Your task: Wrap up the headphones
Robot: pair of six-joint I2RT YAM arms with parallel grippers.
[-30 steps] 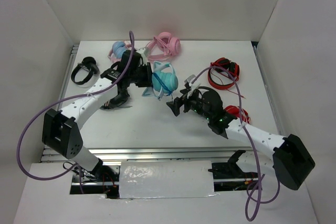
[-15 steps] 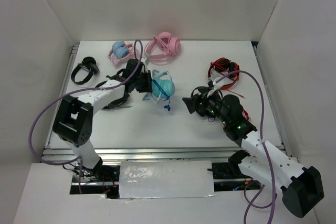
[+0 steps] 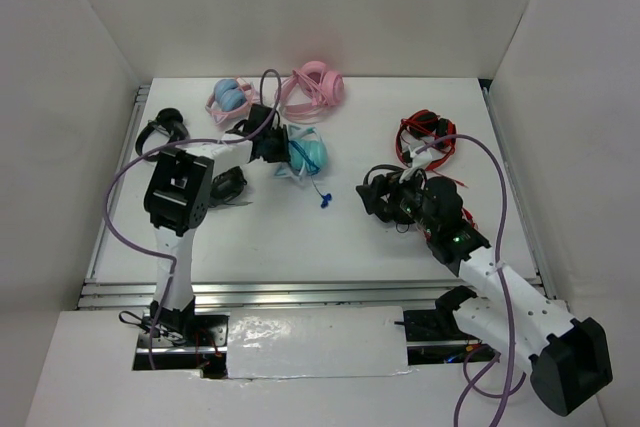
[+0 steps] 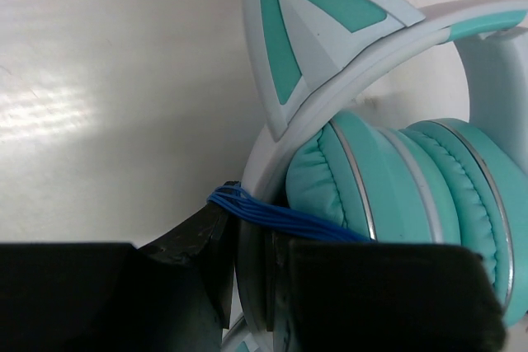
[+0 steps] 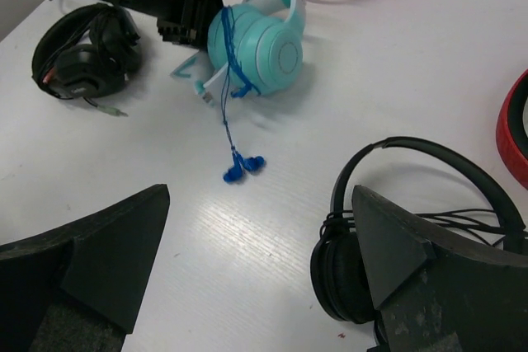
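The teal cat-ear headphones (image 3: 306,154) lie on the white worktop (image 3: 270,237) toward its far left of centre, just in front of the pink-and-blue pair (image 3: 231,97) and the all-pink pair (image 3: 316,85). The left end effector (image 3: 272,145) is clamped on them. In the left wrist view its fingers (image 4: 191,246) pinch the pale headband below a cat ear (image 4: 307,32), right where it meets the ear cushions. Several turns of the dark blue cable (image 4: 276,215) cross the band at that spot, so this grip probably serves both to steady the headset and to pin the coils against slipping. In the right wrist view the turns run around the folded cups. A short loose tail hangs from them and ends in a pair of small blue earbuds (image 5: 242,166) lying on the worktop. The right end effector (image 5: 260,224) sits well apart from the headphones, its fingers spread and holding nothing, above a black pair (image 5: 375,204) beside the red headphones (image 3: 426,137). Most of the winding looks done. What remains appears to be that tail, and the free right arm is the likelier one to collect it, since releasing the left clamp could let the coils spring loose.
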